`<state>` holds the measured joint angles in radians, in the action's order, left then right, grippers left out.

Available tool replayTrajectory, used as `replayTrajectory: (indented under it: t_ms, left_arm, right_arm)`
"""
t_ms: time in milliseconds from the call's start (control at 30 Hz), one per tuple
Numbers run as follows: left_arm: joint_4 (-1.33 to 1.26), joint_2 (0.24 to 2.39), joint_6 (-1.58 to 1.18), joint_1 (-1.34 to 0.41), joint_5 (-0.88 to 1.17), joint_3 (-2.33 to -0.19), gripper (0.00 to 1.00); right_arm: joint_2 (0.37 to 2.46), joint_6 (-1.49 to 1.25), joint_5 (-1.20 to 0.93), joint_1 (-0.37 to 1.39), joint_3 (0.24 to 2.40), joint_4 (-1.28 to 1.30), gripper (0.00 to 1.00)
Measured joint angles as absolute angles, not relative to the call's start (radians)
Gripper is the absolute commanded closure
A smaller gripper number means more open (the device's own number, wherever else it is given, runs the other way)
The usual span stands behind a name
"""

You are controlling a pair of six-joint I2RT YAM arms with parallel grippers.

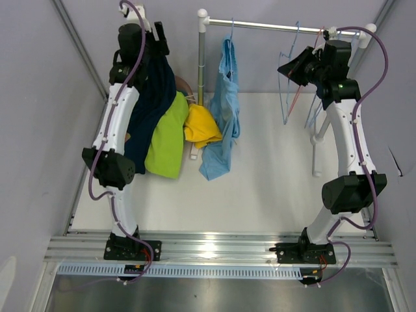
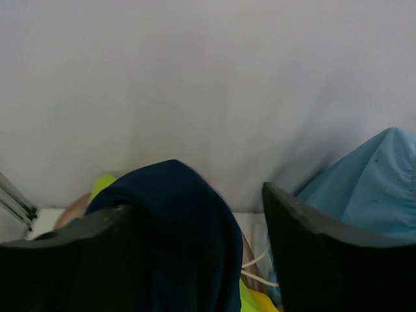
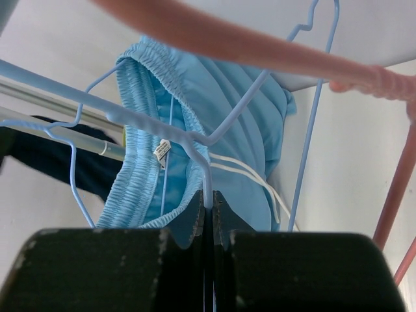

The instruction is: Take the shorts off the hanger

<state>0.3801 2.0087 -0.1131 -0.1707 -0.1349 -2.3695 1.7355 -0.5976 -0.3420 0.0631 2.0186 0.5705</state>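
The light blue shorts (image 1: pixel 224 97) hang on a hanger from the rail (image 1: pixel 279 26) along the table's (image 1: pixel 273 195) far edge, left of its middle. They look light, limp and thin, so I'd expect them to slide and sag rather than resist. The gathered elastic waistband (image 3: pixel 133 162) seems the firmest place to pinch.

The navy shorts (image 1: pixel 146 110) dangle at the far-left corner from the raised left gripper (image 2: pixel 195 208). Its jaws stand apart, the cloth bunched against one finger with a gap beside the other. Lime green shorts (image 1: pixel 166 136) and yellow shorts (image 1: pixel 201 127) lie heaped on the table below.

The right gripper (image 3: pixel 209 214), near the far-right corner, has its jaws pressed narrow on the wire of an empty blue hanger (image 3: pixel 195 153).

The right wrist view best shows that pinch, plus the white drawcord (image 3: pixel 240 172) and a pink hanger (image 3: pixel 260 49) overhead. Only the overhead view shows the heap and both arms together.
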Motion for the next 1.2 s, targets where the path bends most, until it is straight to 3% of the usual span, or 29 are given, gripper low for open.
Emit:
replayTrajectory:
  t_ms: [33, 200, 233, 267, 300, 333, 367, 633, 833, 1033, 1200]
  left_arm:
    - [0.388, 2.031, -0.121, -0.171, -0.138, -2.371, 0.01]
    - [0.484, 2.134, -0.162, -0.17, -0.147, -2.363, 0.01]
    - [0.503, 2.138, -0.168, -0.17, -0.147, -2.343, 0.01]
    - [0.516, 2.135, -0.175, -0.171, -0.147, -2.318, 0.01]
    - [0.521, 2.122, -0.177, -0.171, -0.147, -2.285, 0.01]
    - [0.525, 2.104, -0.181, -0.171, -0.147, -2.254, 0.01]
    - [0.528, 2.081, -0.183, -0.171, -0.146, -2.223, 0.01]
    - [0.517, 1.722, -0.183, -0.171, -0.132, -2.06, 0.01]
    - [0.439, 1.415, -0.184, -0.171, -0.116, -1.932, 0.01]
    - [0.391, 1.247, -0.202, -0.173, -0.08, -1.689, 0.01]
    - [0.381, 1.19, -0.213, -0.185, -0.047, -1.483, 0.01]
  right_arm:
    - [1.736, -0.598, -0.342, 0.063, 2.018, 0.569, 1.0]
    - [1.736, -0.596, -0.342, 0.063, 2.018, 0.569, 1.0]
    - [1.736, -0.594, -0.342, 0.063, 2.018, 0.569, 0.93]
    - [1.736, -0.594, -0.341, 0.063, 2.018, 0.569, 0.73]
    - [1.736, -0.595, -0.34, 0.063, 2.018, 0.571, 0.45]
    - [1.736, -0.597, -0.337, 0.063, 2.017, 0.577, 0.1]
    - [1.736, -0.599, -0.332, 0.063, 2.015, 0.583, 0.01]
    - [1.698, -0.562, -0.254, 0.063, 1.99, 0.673, 0.01]
    - [1.555, -0.53, -0.148, 0.063, 1.961, 0.752, 0.01]
    - [1.374, -0.541, -0.144, 0.076, 1.958, 0.741, 0.01]
    - [1.387, -0.552, -0.168, 0.213, 2.033, 0.685, 0.03]
